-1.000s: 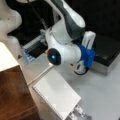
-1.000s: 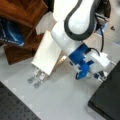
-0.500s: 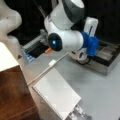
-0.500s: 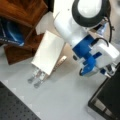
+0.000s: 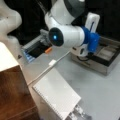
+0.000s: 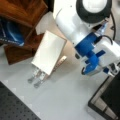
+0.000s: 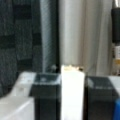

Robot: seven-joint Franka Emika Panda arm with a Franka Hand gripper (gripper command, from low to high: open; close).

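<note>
We saw the gripper (image 7: 72,97) in the wrist view with its two dark fingers (image 7: 46,97) pressed against either side of a white block (image 7: 72,92), so it was clamped on that block, which stood upright between them. In one front view the gripper itself was hidden behind the arm's white and blue wrist (image 5: 87,41), which hung above the grey table (image 5: 100,92). Below the wrist in a front view lay a shallow dark tray (image 5: 110,58) near the view's right edge; we could not tell what, if anything, lay in its compartments. A second open dark box (image 5: 35,48) sat at the view's left, with a small orange piece (image 5: 48,50) at its near rim. A white ribbed panel (image 5: 56,96) leaned on the table toward the view's bottom, a thin white strip (image 5: 50,66) running from its upper edge. In a front view the same panel (image 6: 48,52) rested against a wooden shelf (image 6: 22,15) that held a blue book (image 6: 10,33), and two metal clips (image 6: 37,76) stuck out from the panel's lower end.
</note>
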